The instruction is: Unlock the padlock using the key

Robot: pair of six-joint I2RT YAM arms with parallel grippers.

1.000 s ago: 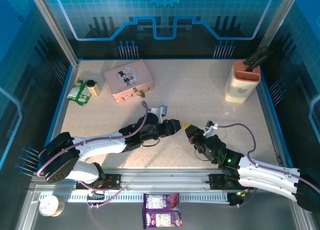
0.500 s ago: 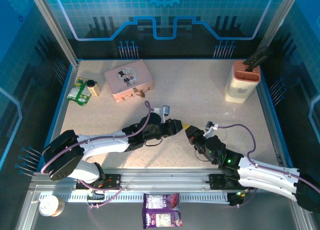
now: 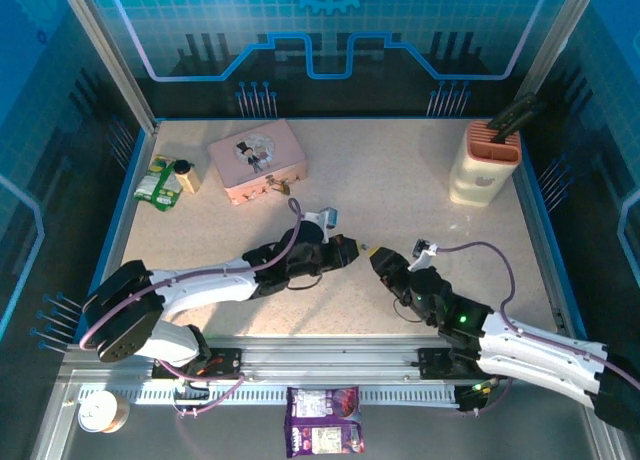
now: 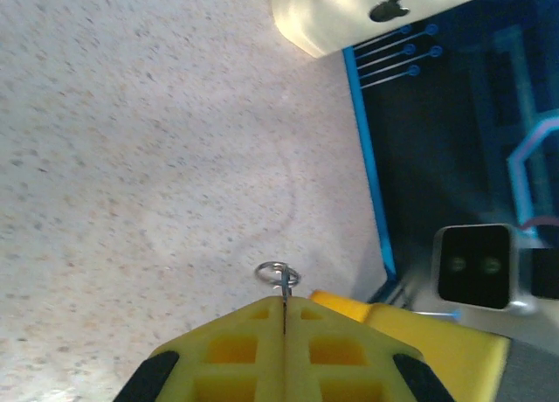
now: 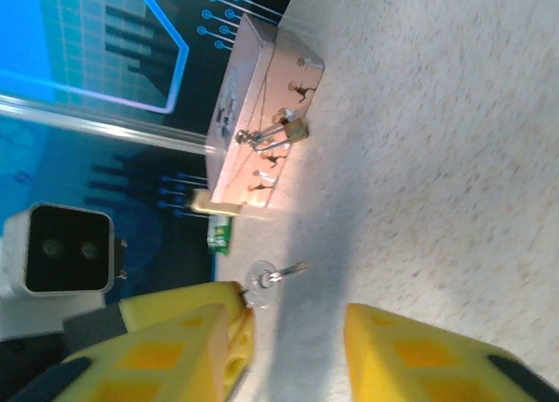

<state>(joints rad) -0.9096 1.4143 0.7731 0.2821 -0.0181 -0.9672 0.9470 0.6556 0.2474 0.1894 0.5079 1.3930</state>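
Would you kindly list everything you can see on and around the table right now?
pink tin: one, pink, far left
padlock: one, brass, silver shackle, against the tin's near side
key: one, grey with ring, clamped in left gripper
green packet: one, green-white, left edge
small bottle: one, tan, dark cap, beside the packet
holder: one, cream, far right
purple packet: one, purple, near rail
round container: one, whitish, near-left corner
table: one, speckled beige, under everything
left gripper: one, yellow fingers, shut on the key
right gripper: one, yellow fingers, open, facing the left
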